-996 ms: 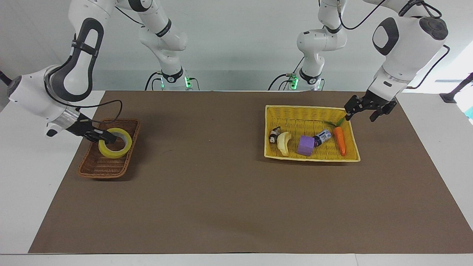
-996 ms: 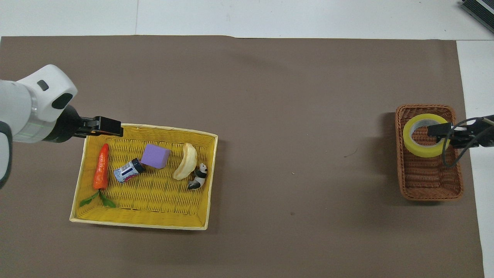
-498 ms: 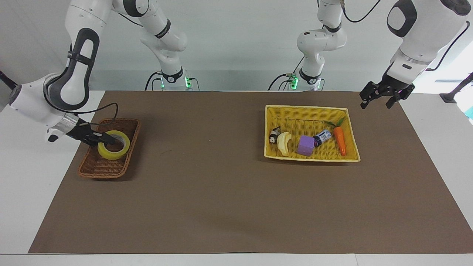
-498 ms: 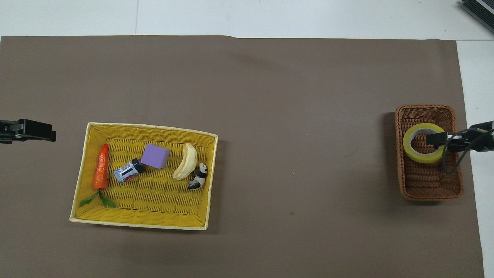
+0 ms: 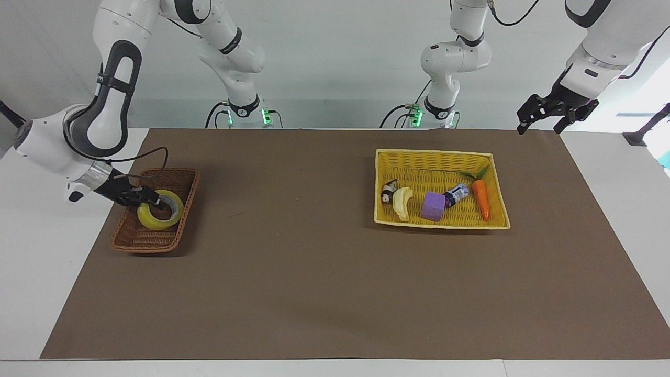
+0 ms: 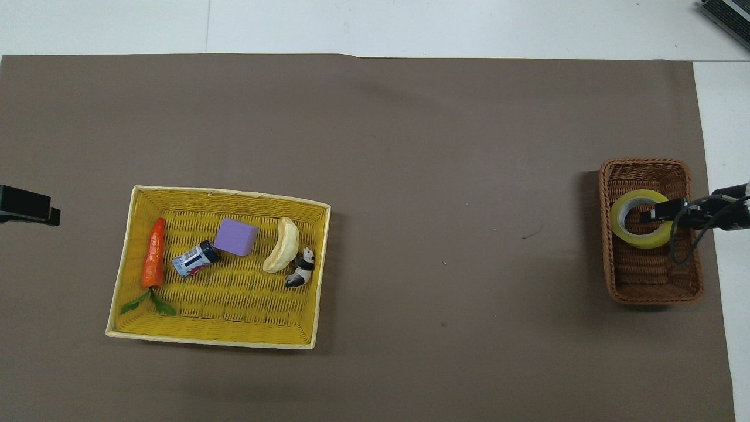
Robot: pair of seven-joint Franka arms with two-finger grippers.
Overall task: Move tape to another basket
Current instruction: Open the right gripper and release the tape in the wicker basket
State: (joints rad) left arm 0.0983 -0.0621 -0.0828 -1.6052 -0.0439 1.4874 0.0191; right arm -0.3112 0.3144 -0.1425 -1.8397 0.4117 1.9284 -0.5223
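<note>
Brown wicker basket (image 5: 155,217) holds the tape (image 5: 160,210). The right gripper (image 5: 152,200) reaches over its rim, one finger inside the roll, one outside; gripping or loose, I cannot tell. The left gripper (image 5: 542,116) waits up high, fingers wide.

Two high opposed views sharing the whole table (image 5: 335,314).
</note>
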